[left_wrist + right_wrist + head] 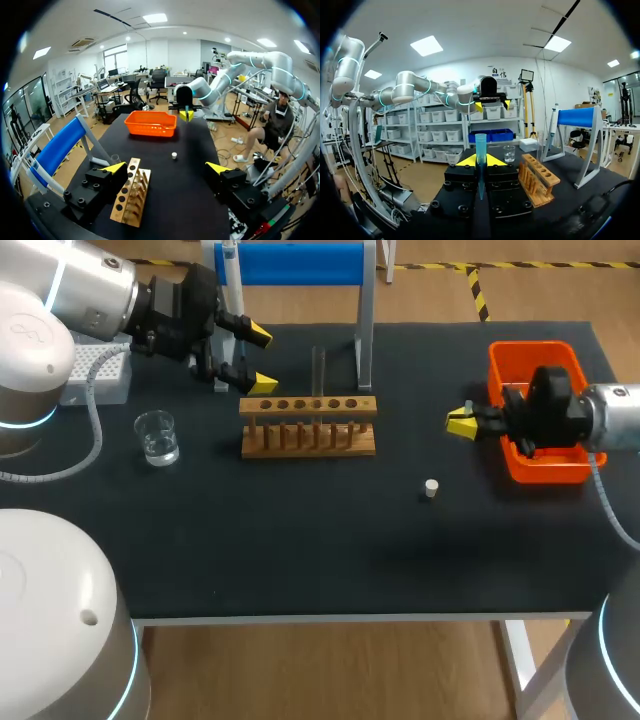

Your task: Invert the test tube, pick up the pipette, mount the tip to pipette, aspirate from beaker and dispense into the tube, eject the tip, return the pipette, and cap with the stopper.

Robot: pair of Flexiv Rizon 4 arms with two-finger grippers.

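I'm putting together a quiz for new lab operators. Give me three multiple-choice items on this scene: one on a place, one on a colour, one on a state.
1. Where does the white stopper lie?
A) on the table between rack and bin
B) in the bin
C) in the rack

2. What colour is the bin?
A) green
B) orange
C) white

3. How is the left gripper?
A) shut on the stopper
B) shut on the rack
C) open and empty

Answers: 1 A, the stopper sits alone on the dark tabletop; 2 B, the bin's walls are plainly orange; 3 C, its yellow tips stand apart with nothing between them.
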